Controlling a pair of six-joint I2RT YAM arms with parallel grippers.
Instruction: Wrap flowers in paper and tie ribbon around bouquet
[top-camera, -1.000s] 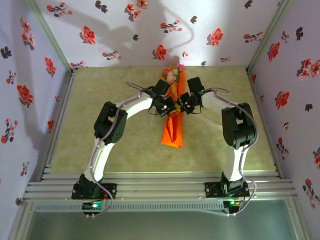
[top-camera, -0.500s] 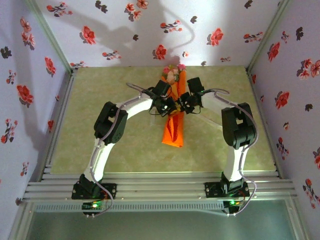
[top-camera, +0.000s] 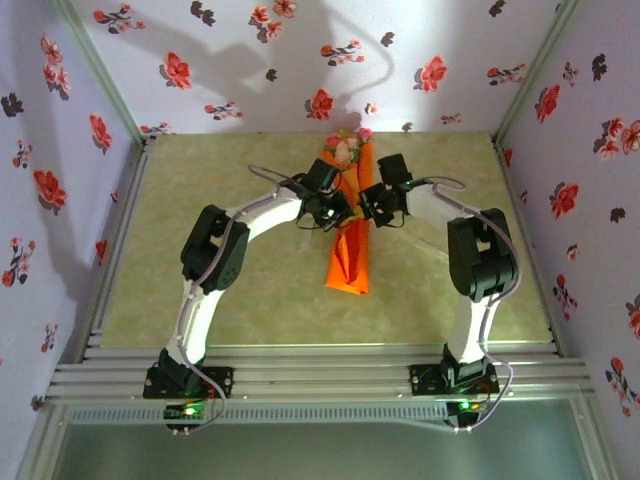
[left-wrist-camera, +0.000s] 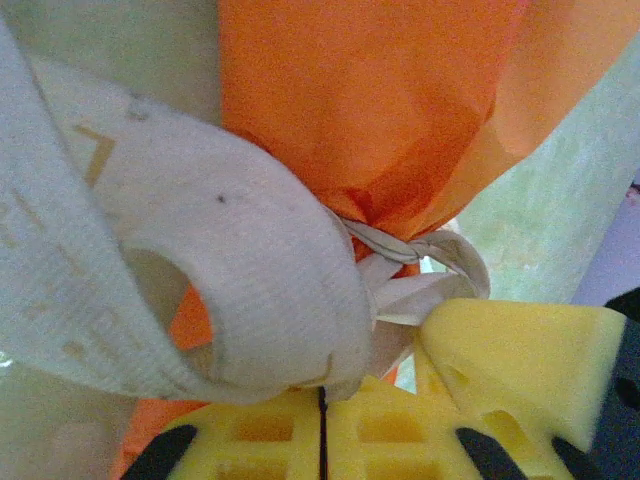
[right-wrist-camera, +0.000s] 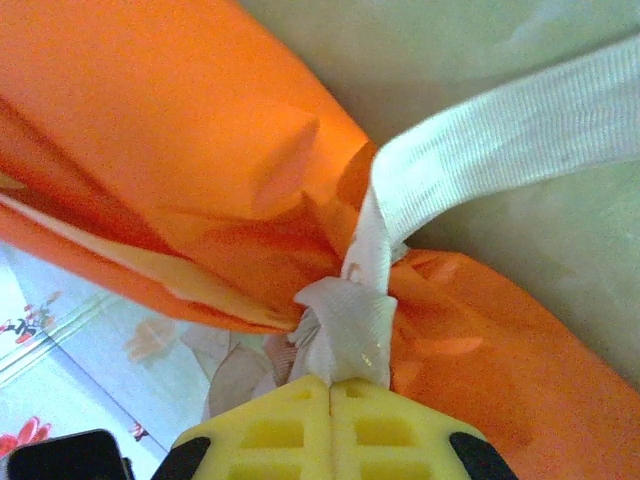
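Observation:
The bouquet (top-camera: 349, 255) lies mid-table, an orange paper (left-wrist-camera: 380, 100) cone with the flowers (top-camera: 346, 149) at its far end. The cream ribbon (right-wrist-camera: 345, 318) is knotted around the cone's pinched waist. My left gripper (top-camera: 338, 212) meets the waist from the left. Its yellow fingers (left-wrist-camera: 250, 445) are shut on a wide ribbon loop (left-wrist-camera: 220, 270) that curls up out of them. My right gripper (right-wrist-camera: 330, 392) presses in from the right, shut on the ribbon right at the knot. A flat ribbon strand (right-wrist-camera: 520, 135) runs off over the table. The right gripper's yellow finger (left-wrist-camera: 525, 350) shows in the left wrist view.
A green mat (top-camera: 220, 290) covers the table inside flower-print walls (top-camera: 250, 60). A loose ribbon tail (top-camera: 430, 245) trails to the right of the cone. Both arms arch inward over the table's middle, elbows out to the sides.
The right gripper has closed on the ribbon at the knot. The left gripper rose slightly, the right one shifted slightly sideways, and the left arm's elbow swung a little left. The cone has barely moved.

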